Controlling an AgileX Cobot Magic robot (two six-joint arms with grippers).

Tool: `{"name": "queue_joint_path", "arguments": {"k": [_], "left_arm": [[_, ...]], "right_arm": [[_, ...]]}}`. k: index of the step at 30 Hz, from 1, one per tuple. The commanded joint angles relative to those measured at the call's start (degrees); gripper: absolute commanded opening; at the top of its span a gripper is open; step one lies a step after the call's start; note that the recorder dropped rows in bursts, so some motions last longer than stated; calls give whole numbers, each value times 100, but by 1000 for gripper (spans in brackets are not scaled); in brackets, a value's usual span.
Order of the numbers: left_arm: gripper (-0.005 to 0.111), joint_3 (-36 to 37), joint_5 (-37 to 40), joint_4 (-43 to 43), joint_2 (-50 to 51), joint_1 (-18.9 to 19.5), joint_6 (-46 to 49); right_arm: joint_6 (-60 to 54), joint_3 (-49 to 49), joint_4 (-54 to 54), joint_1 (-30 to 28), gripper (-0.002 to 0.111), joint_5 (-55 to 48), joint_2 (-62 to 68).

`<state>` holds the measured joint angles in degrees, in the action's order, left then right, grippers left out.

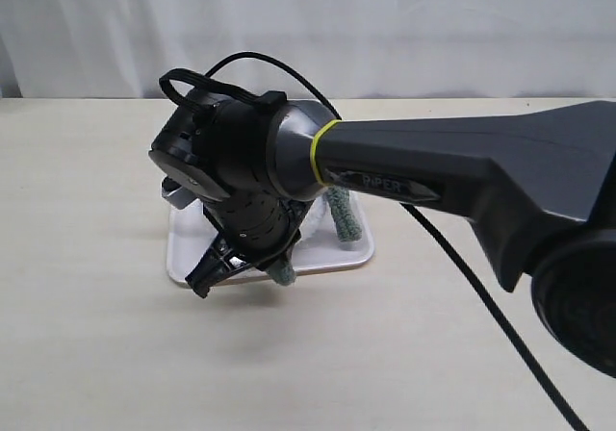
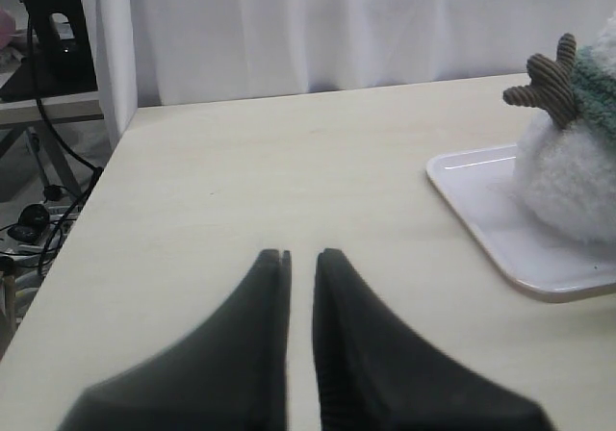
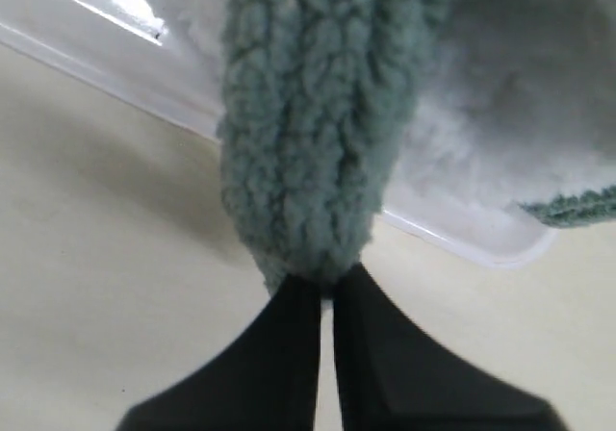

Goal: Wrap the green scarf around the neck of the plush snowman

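Note:
The green scarf [image 3: 318, 114] hangs as a fuzzy sage strip over the tray's edge. My right gripper [image 3: 327, 282] is shut on its lower end. Behind it is the plush snowman [image 3: 500, 114], white and fluffy. In the exterior view the right arm covers most of the snowman [image 1: 314, 225]. Only two bits of the scarf [image 1: 342, 215] show there, one of them at my right gripper [image 1: 273, 263]. The left wrist view shows the snowman [image 2: 568, 181] with the scarf [image 2: 597, 94] at its neck, beside a brown stick arm [image 2: 549, 85]. My left gripper [image 2: 302, 254] is slightly open and empty, low over the table.
The snowman stands on a flat white tray [image 1: 327, 258], seen also as a tray [image 2: 500, 229] in the left wrist view. A black cable [image 1: 481, 296] trails across the table from the right arm. The table's left edge [image 2: 106, 176] drops to cluttered floor.

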<state>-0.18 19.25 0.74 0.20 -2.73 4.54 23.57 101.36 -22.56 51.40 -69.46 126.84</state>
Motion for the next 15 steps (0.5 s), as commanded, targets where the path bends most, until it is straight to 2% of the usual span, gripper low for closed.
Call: {"name": "queue_joint_path", "arguments": {"k": [1,10,13,15], "left_arm": [[10,18,-72,-1,-20,15,5],[10,18,-72,-1,-20,15,5],[10,18,-72,-1,-20,15,5],[10,18,-72,-1,-20,15,5]], "right_arm": [[-65,-182,-64,-1,4,-50,-33],[-140,-343,-278,-1,7,-50,-52],[-150,-343,-380,-1,18,-50,-52],[-150,-343,-385,-1,30,-50,-67]]}}
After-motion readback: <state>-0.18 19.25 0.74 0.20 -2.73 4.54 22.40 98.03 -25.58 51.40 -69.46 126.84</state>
